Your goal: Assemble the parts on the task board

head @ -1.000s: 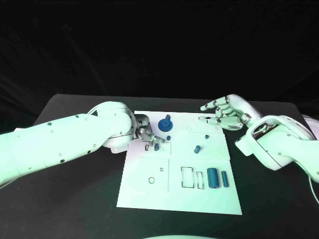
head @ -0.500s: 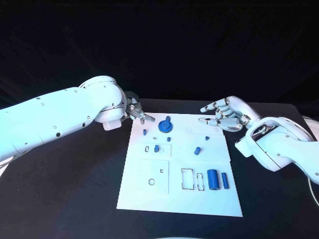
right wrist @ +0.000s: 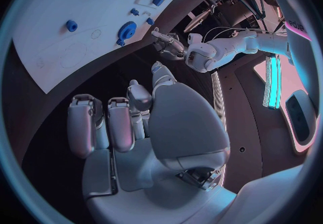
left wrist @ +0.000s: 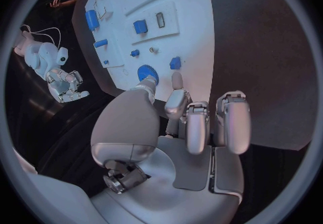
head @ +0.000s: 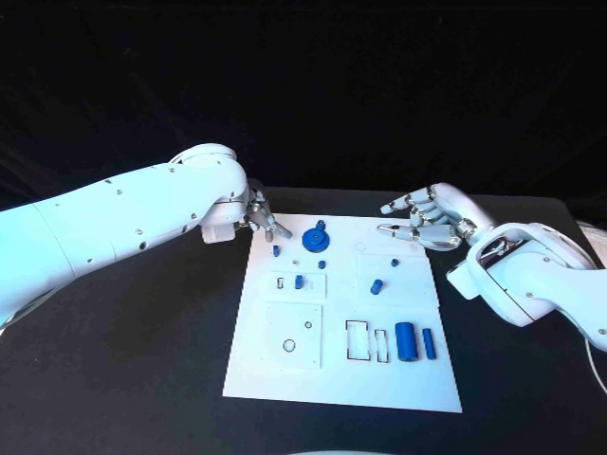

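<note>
Head view: left hand [head: 259, 220] lifted off board [head: 284, 365], now empty and nearly closed beside gear [head: 315, 237]; right hand [head: 433, 216] unmoved, loose, empty. Another pick likely next.

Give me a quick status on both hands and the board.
Left hand empty at the task board's far left corner. Right hand empty, hovering at far right edge. Blue gear and parts on board, nothing blocking.
</note>
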Robot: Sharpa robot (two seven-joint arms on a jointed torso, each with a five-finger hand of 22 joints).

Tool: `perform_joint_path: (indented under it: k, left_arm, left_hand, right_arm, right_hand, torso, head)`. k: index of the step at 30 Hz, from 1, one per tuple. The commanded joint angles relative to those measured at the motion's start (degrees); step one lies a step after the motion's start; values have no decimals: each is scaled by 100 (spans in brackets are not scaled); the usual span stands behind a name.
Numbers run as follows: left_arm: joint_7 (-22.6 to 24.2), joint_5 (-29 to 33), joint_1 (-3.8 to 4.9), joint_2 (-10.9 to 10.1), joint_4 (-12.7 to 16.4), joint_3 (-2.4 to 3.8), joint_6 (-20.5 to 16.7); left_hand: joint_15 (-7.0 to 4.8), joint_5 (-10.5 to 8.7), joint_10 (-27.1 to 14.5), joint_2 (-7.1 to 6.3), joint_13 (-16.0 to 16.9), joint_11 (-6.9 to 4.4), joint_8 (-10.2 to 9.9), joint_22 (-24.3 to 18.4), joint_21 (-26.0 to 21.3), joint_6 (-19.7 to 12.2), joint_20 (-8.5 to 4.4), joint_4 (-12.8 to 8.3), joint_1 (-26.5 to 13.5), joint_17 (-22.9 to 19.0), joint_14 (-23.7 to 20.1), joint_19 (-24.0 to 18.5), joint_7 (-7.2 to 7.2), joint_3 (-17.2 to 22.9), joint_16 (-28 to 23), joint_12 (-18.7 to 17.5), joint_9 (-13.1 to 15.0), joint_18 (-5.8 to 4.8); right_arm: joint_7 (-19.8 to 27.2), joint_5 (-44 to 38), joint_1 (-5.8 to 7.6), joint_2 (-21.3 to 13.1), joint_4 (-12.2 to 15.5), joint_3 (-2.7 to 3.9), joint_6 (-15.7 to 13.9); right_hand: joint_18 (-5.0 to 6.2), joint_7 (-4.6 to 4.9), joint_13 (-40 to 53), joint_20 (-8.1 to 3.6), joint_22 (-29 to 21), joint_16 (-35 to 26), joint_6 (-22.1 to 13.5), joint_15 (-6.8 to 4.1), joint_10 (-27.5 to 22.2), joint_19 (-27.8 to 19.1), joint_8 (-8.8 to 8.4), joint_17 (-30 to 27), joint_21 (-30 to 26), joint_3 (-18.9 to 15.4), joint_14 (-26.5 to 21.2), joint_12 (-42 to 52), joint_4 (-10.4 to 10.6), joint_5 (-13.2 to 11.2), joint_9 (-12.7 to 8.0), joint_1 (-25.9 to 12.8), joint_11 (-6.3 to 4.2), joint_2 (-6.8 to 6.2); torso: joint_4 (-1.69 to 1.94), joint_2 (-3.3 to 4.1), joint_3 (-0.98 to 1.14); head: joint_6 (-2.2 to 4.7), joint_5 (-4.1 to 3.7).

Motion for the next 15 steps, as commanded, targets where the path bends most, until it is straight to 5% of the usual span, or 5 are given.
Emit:
perform_joint_path:
  k: [1, 15]
  left_arm:
    - [-252, -84, -10, 68, -87, -18, 370]
    - [-237, -125, -54, 202, -341, -54, 423]
  left_hand:
    - [34, 33, 13, 10, 8, -18, -17, 791, 19, 36, 36, 3, 54, 1509, 604, 124, -4, -28, 17, 22, -9, 28]
    - [20, 49, 41, 144, 25, -36, -2, 824, 39, 89, 26, -20, 250, 1509, 604, 146, -25, -38, 17, 56, -35, 21]
  right_arm:
    - [17, -45, -6, 13, 2, 0, 71]
    - [23, -45, -8, 28, -4, 0, 75]
  right_hand:
    - [72, 4, -4, -1, 150, -21, 47, -48, -46, -48, -4, -3, -19, -19, 270, -23, 0, 35, 3, -43, 2, -1]
    - [73, 4, -6, -2, 148, -24, 47, -49, -47, -48, -5, -6, -21, -19, 270, -25, -3, 45, 2, -35, 1, 7]
  torso:
    - [4, -4, 2]
    - [6, -5, 7]
  head:
    - [-7, 5]
    - [-15, 27]
